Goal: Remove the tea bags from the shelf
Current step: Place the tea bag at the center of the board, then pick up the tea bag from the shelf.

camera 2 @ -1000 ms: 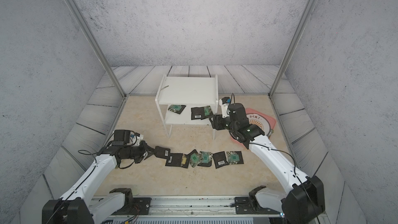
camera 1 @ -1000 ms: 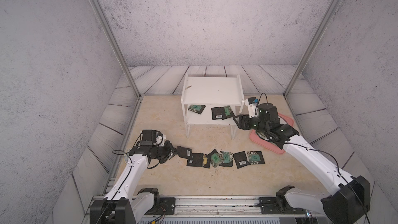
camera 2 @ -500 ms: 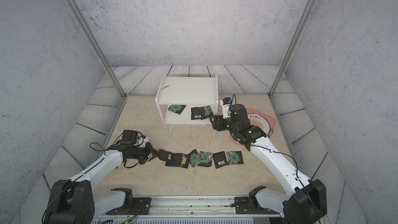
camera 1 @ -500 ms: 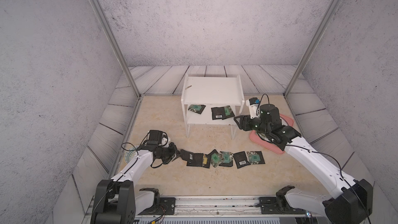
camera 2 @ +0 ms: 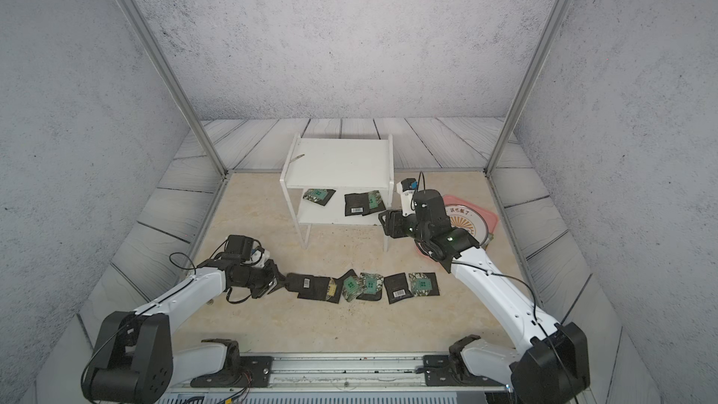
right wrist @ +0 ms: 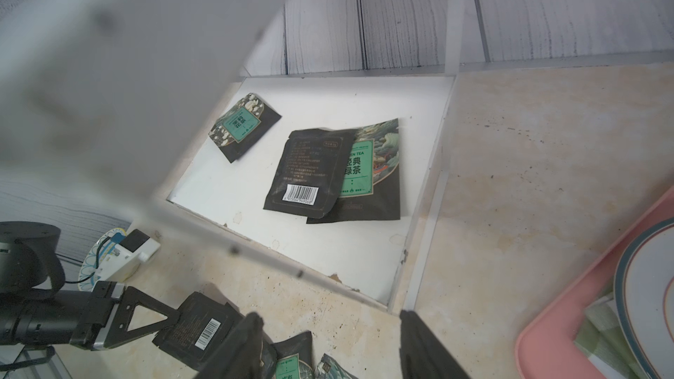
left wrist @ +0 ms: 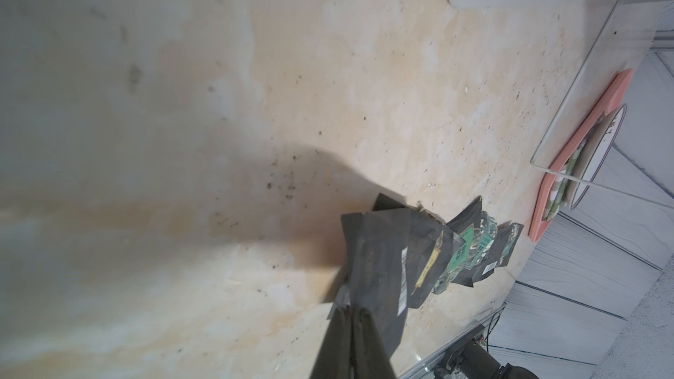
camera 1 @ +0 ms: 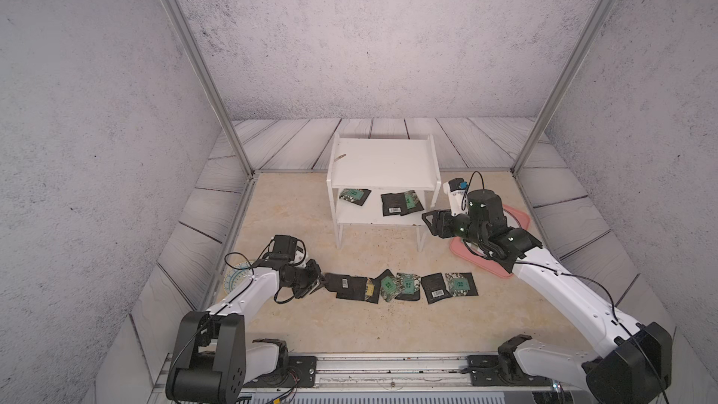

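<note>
I note grey speckled walls on three sides, two slanted metal posts, and grey wood-grain panels bordering my stained beige bench. Light is even, shadows soft.

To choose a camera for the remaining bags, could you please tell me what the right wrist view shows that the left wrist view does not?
Only the right wrist view shows the shelf's lower board with three tea bags lying on it, and the open right tool facing them. Only the left wrist view shows the floor row of tea bags end-on to its far end. Both show the left tool closed on the corner of the barcode-side bag at the row's end, plus the pink tray and plate.
</note>
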{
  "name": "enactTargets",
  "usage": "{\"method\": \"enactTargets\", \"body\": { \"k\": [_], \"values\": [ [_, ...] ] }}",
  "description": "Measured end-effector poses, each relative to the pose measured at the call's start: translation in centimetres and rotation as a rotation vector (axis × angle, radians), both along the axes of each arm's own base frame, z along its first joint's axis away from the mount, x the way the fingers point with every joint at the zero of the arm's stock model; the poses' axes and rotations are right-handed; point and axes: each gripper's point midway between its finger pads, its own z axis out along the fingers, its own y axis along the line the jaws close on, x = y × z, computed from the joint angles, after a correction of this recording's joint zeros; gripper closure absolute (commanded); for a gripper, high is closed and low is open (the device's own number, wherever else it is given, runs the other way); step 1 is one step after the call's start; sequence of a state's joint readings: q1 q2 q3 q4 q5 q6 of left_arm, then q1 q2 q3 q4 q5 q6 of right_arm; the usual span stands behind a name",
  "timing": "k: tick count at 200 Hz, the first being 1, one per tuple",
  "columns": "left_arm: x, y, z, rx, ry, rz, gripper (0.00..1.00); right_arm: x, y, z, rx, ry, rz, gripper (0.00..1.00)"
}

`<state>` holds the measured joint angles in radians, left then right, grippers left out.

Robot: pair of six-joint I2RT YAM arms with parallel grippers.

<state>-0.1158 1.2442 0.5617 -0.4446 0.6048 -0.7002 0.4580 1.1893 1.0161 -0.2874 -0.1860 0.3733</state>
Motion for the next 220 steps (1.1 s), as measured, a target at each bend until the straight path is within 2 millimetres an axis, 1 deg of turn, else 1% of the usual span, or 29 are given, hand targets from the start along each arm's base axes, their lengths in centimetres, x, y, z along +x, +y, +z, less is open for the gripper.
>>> {"method": "enactTargets", "body": {
  "k": [19,40,62,109,156,220],
  "values": [
    [-0.3,0.3,0.0,0.020,0.005,0.003,0.69,0.0,0.0,0.0,-0.001,0.000,-0.002,0.38],
    [-0.6,0.7,0.3,0.039,-0.001,0.011,0.64,-0.1,-0.1,-0.1,-0.001,0.000,-0.002,0.38],
    [-0.7,1.0,0.9,0.057,-0.014,0.018,0.63,-0.2,-0.1,0.0,0.000,-0.003,-0.002,0.38],
    [-0.3,1.2,2.4,0.071,-0.042,0.022,0.59,-0.3,-0.2,0.1,0.001,-0.006,-0.002,0.38],
    [0.8,1.1,4.6,0.066,-0.109,0.013,0.57,-0.3,-0.2,0.1,0.002,-0.006,-0.002,0.38],
    [2.1,0.9,7.0,0.063,-0.167,0.003,0.56,-0.4,-0.3,-0.1,-0.003,0.003,-0.003,0.38]
  ]
}}
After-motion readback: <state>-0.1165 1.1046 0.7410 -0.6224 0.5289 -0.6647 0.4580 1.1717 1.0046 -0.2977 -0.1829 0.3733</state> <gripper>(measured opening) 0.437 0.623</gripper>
